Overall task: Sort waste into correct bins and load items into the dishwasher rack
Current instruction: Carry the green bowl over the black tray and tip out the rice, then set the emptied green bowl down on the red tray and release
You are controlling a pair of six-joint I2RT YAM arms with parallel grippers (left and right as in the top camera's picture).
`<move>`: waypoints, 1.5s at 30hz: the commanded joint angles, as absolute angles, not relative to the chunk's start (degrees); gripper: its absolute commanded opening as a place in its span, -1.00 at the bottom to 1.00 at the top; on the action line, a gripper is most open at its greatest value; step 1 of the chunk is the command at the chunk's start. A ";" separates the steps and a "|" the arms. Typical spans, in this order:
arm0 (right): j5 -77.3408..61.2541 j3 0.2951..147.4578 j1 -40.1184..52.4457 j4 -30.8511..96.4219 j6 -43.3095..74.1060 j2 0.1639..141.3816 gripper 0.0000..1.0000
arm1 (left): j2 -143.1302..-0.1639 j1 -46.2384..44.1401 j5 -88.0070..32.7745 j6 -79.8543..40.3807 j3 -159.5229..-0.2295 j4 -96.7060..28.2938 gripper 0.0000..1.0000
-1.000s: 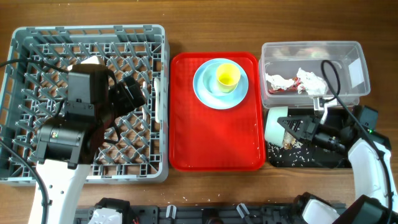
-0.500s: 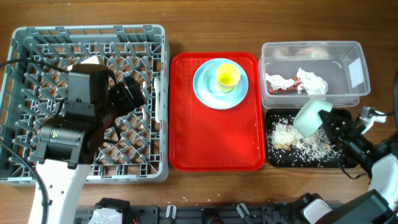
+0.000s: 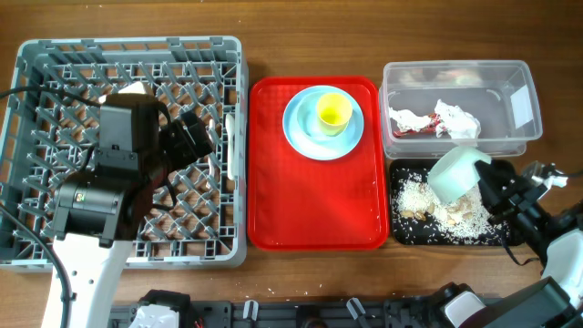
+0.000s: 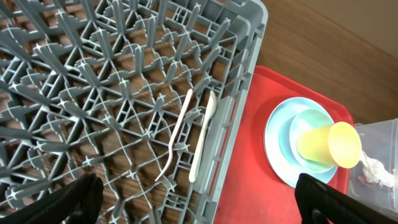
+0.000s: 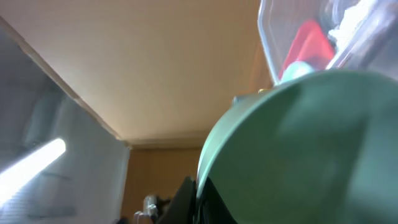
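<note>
My right gripper (image 3: 492, 189) is shut on the rim of the pale green bowl (image 3: 458, 172), which is tipped on its side over the black tray (image 3: 496, 235). Beige food scraps (image 3: 435, 202) lie heaped in that tray. In the right wrist view the bowl (image 5: 311, 137) fills the lower right of the frame, its rim pinched between my right gripper's (image 5: 202, 190) fingers. The clear tub (image 3: 519, 82) holds the crumpled napkin (image 3: 451, 118). The blue plate (image 3: 301, 123) carries the yellow cup (image 3: 333, 112). My left gripper (image 4: 202, 208) stands open over the grey rack (image 3: 36, 82), where the white fork (image 4: 179, 132) and spoon (image 4: 204, 138) lie.
The red serving tray (image 3: 310, 200) lies between the rack and the two bins. The left arm's body covers much of the rack's middle in the overhead view. Brown wooden table shows around everything. A dark rail runs along the table's front edge.
The right arm has swung to the right and turned the bowl over, and food scraps have spilled from it into the black tray. The left arm has not moved.
</note>
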State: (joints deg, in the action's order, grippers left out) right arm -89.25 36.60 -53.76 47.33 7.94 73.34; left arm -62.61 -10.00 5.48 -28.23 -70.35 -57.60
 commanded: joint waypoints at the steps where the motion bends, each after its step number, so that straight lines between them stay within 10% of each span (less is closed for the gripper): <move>1: -90.02 36.67 -53.82 49.67 7.53 73.60 -0.92 | -62.35 -9.61 5.80 -28.97 -70.96 -57.52 1.00; 13: -79.46 46.24 -44.03 46.85 23.83 59.64 -0.91 | -62.35 -9.61 5.80 -28.97 -70.96 -57.54 1.00; 28: -10.92 53.23 41.98 42.83 48.23 57.65 -0.91 | -62.35 -9.63 5.80 -28.97 -70.96 -57.54 1.00; 37: -4.51 53.23 52.23 34.79 47.94 84.27 -0.89 | -62.37 -9.61 5.80 -28.97 -70.96 -57.54 1.00; 42: -4.51 53.25 52.23 34.09 46.17 84.75 0.04 | -62.35 -9.63 5.80 -28.97 -70.96 -57.54 1.00; 45: -4.95 54.00 51.99 35.14 41.25 82.81 0.12 | -62.37 -9.61 5.80 -28.97 -70.96 -57.54 1.00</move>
